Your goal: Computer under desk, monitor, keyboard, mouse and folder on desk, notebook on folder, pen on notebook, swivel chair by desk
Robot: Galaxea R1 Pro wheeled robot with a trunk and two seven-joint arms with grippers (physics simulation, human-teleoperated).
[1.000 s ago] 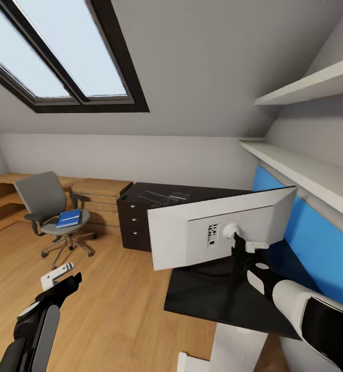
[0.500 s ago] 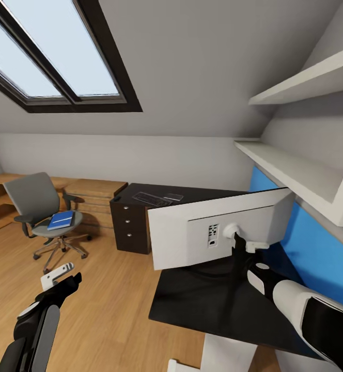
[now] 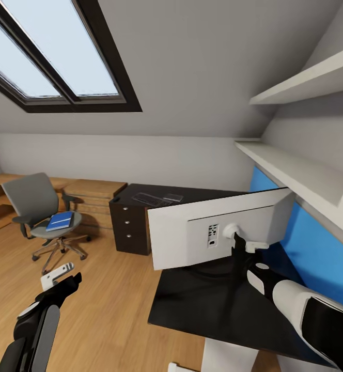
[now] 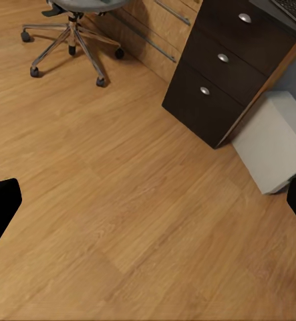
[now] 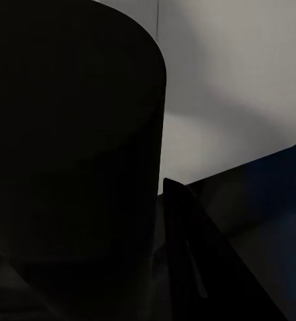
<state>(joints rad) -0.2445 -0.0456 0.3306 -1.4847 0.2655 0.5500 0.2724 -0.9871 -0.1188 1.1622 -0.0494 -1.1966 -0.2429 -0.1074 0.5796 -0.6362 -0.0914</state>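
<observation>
Bedroom, sloped ceiling: monitor (image 3: 220, 231) gripped by its stem in right gripper (image 3: 238, 247) jaws over the desk (image 3: 213, 305) near corner, for setting down; left gripper (image 3: 63, 279) idle, jaws wide.

Monitor (image 3: 192, 235) above desk (image 3: 213, 305), back-facing.
</observation>
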